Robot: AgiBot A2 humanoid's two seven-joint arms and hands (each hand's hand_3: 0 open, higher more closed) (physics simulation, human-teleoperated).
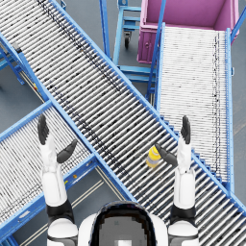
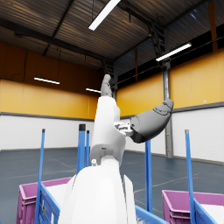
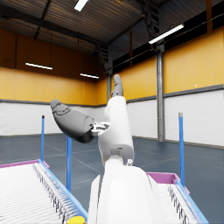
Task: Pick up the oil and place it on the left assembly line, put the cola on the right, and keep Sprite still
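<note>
Head view gives me the relation I need. The oil bottle (image 1: 153, 157), yellow with a yellow cap, sits on the central roller conveyor (image 1: 96, 91), just beside the thumb of my right hand (image 1: 181, 150) on its inner side. From this steep angle I cannot tell whether the thumb tip touches the bottle or falls just short. The bottle seems to stand upright with its cap toward the camera, so I judge its long axis to be vertical.

My right hand is spread wide, fingers pointing up the belt and thumb swung out toward the bottle, and it holds nothing. My left hand (image 1: 49, 149) is equally wide and empty. It hangs well apart from the bottle, over the edge of the left assembly line (image 1: 19, 158).

In the right wrist view the right hand (image 3: 103, 118) shows the same splayed pose, with the oil's yellow cap (image 3: 76, 220) just peeking in at the frame edge. The left wrist view shows the left hand (image 2: 122, 120) open against the warehouse wall, with no bottle near it.

The right hand is plainly the nearer one, yet the oil belongs on the left line, across from it. I would therefore weigh a right-hand grasp from the side against a long left-arm reach. I see neither cola nor Sprite in any view.
</note>
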